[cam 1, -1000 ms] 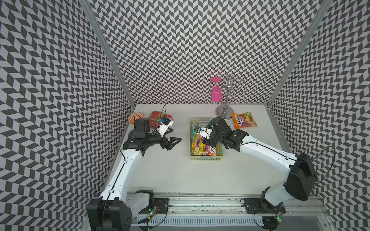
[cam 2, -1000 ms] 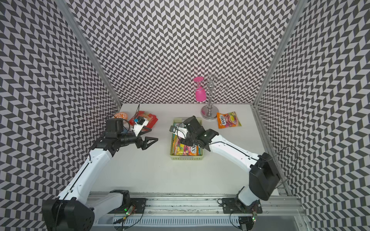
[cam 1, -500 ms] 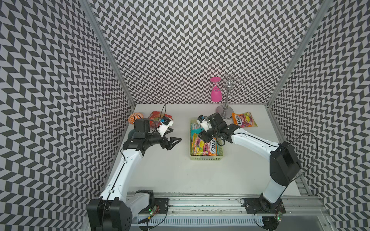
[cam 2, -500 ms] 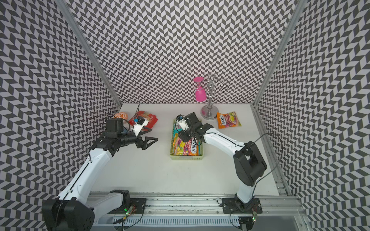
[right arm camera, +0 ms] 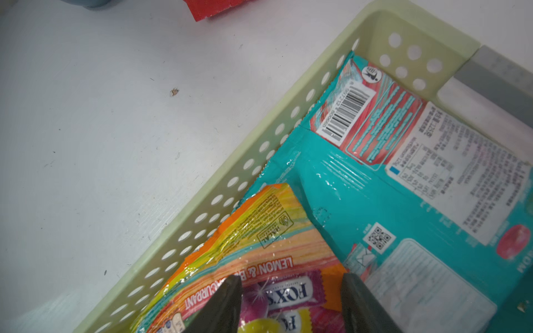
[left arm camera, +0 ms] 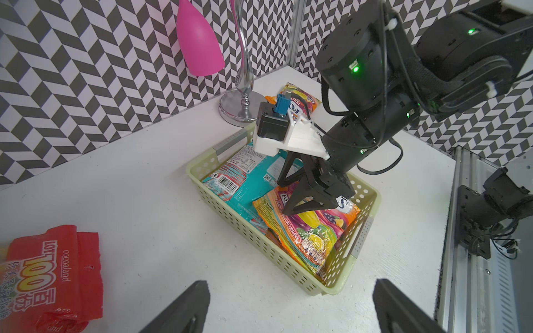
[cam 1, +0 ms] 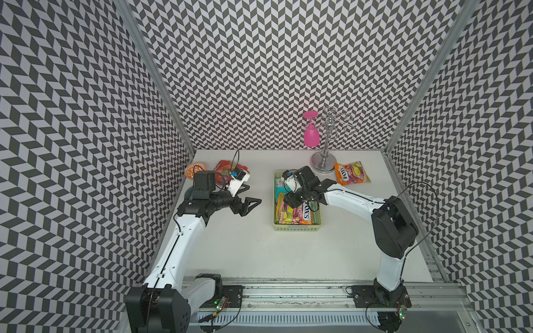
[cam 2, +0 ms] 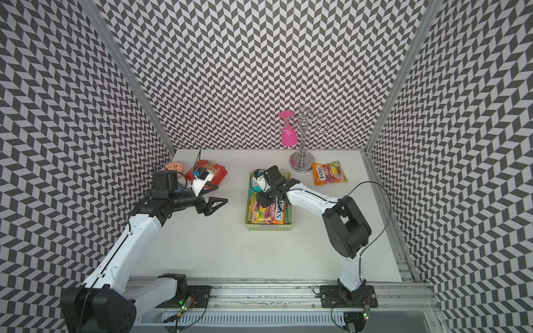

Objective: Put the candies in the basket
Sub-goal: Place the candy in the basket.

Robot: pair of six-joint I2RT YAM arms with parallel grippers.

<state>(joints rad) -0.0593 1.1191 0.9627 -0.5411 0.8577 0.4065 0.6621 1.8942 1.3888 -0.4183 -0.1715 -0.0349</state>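
Two candy bags already lie in the basket [cam 1: 297,228] [left arm camera: 245,230]. The teal bag [left arm camera: 253,184] [right arm camera: 403,201] sits at its far end, back side up with the barcode showing. The orange FOX'S bag [cam 1: 294,214] [right arm camera: 259,259] overlaps it at the near end. My right end effector [left arm camera: 284,199] [right arm camera: 291,276] hangs inside the basket just over that orange bag, its jaws partly apart with nothing between them; whether a fingertip touches the foil I cannot tell.

A second orange bag [cam 1: 352,173] [cam 2: 328,173] lies flat on the tabletop [cam 1: 259,259] beyond the basket's far right corner. It is just beside the base of a chrome stand [cam 1: 324,165], from which a pink glass [cam 1: 311,138] hangs upside down.

A red bag [cam 2: 215,170] [left arm camera: 54,274] lies well to the left of the basket, next to an orange patterned bowl [cam 1: 196,168].

My left end effector [cam 1: 253,193] [left arm camera: 291,285] hovers over bare tabletop between the red bag and the basket, jaws spread wide and empty.
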